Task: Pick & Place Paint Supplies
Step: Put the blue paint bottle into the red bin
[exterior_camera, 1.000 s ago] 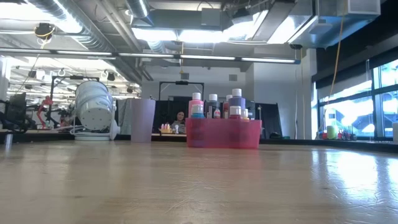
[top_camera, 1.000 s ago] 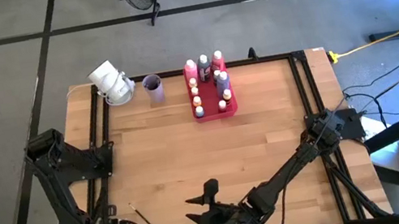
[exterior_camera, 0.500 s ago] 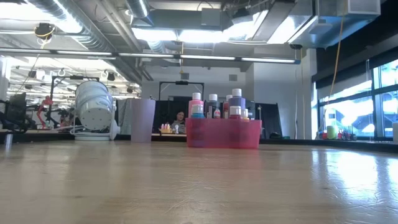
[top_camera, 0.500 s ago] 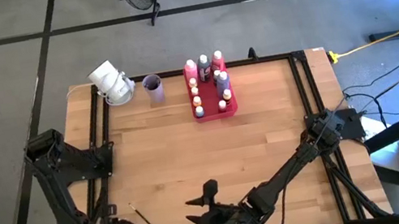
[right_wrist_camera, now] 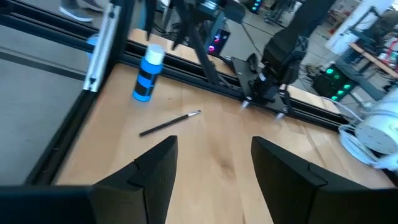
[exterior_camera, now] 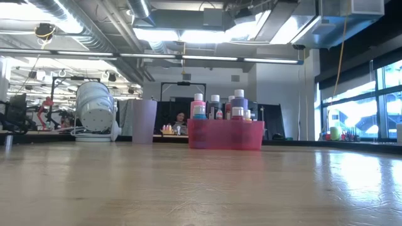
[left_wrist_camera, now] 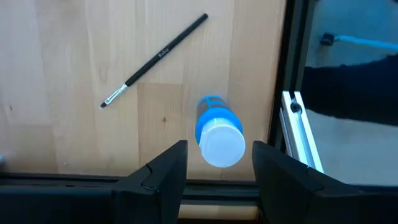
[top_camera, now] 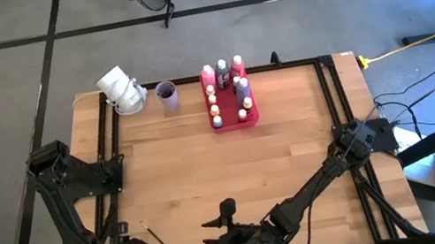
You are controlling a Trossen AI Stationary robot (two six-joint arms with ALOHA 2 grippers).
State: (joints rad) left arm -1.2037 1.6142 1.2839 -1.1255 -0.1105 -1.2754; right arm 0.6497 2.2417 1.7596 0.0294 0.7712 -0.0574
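A blue paint bottle with a white cap stands upright on the wood near the table's near left corner, also seen in the right wrist view. A thin dark paintbrush lies flat beside it. My left gripper is open above the bottle, one finger on each side, with gaps to both. My right gripper is open high over the near edge at mid-table, pointing toward the brush and bottle. Several other paint bottles stand in the pink-red tray at the far side.
A lilac cup and a white rounded object lying on its side stand left of the tray near the far edge. Black frame rails run along the table's left, right and far sides. Bare wood spans the middle.
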